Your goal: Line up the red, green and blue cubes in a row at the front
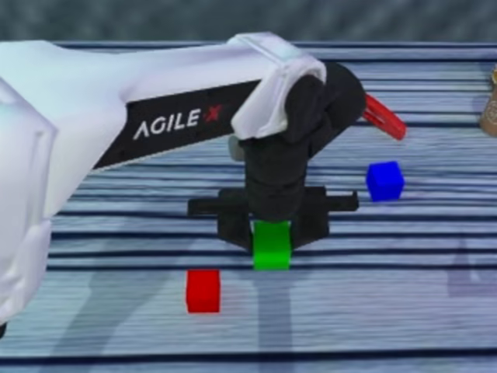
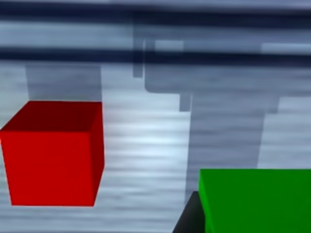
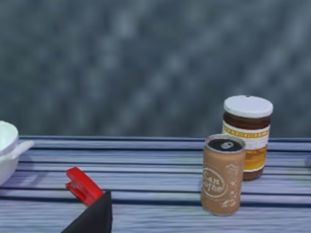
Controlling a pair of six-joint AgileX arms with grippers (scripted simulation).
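The left hand [image 1: 271, 242] grips the green cube [image 1: 272, 245] near the table's [image 1: 404, 295] front centre. The red cube [image 1: 203, 291] sits on the table just front-left of it, apart. The blue cube [image 1: 385, 180] rests farther back to the right, near a red stapler [image 1: 384, 116].

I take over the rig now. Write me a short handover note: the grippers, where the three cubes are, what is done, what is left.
Left gripper: over the table's middle front, shut on the green cube.
Right gripper: not in the top view; its wrist camera looks at a coffee can and a jar.
Red cube: on the table at the front, left of the green one.
Blue cube: farther back, to the right, apart from the others.
Done: red cube at the front.
Left: set green beside red, then bring blue into the row.
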